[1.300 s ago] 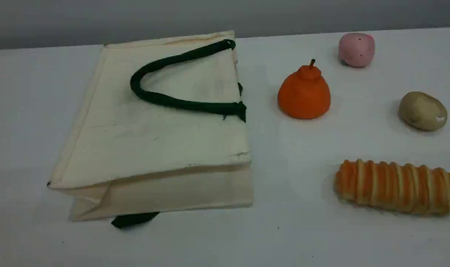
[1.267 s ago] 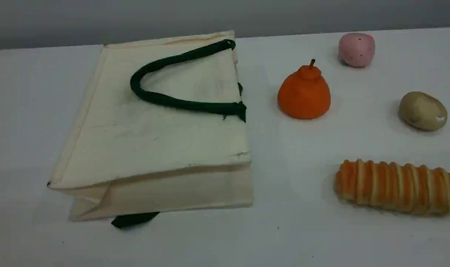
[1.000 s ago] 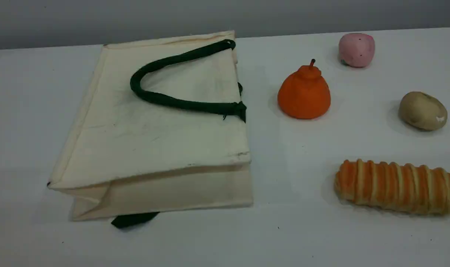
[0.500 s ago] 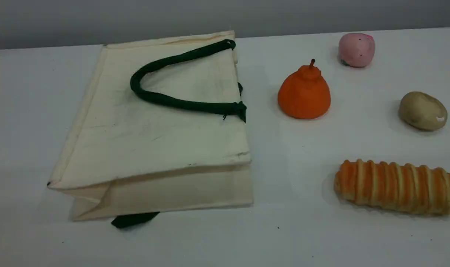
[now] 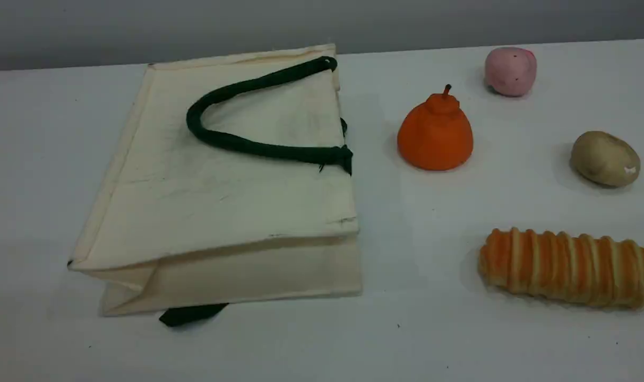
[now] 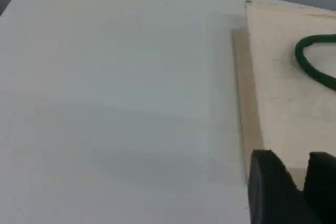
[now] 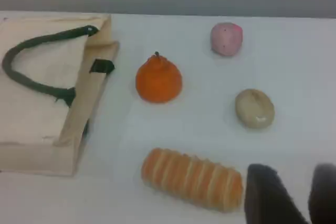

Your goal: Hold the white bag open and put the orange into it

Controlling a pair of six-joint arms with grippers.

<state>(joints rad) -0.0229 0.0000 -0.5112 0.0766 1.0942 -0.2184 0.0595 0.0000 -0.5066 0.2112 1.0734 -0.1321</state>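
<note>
scene view: white bag (image 5: 221, 212) lies flat on the desk (image 5: 433, 334), orange (image 5: 435, 135) standing near its right side. left wrist view: left claw (image 6: 291, 157) spread, gripping nothing, white bag's edge behind it. right wrist view: right claw (image 7: 292, 169) spread too, orange well up-left of it.

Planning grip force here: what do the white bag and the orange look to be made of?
The white bag looks like matte cream canvas: it creases and lies folded flat, with a dark green rope-like handle. The orange is probably soft foam or rubber, matte with no glossy highlights; its firmness cannot be told.
</note>
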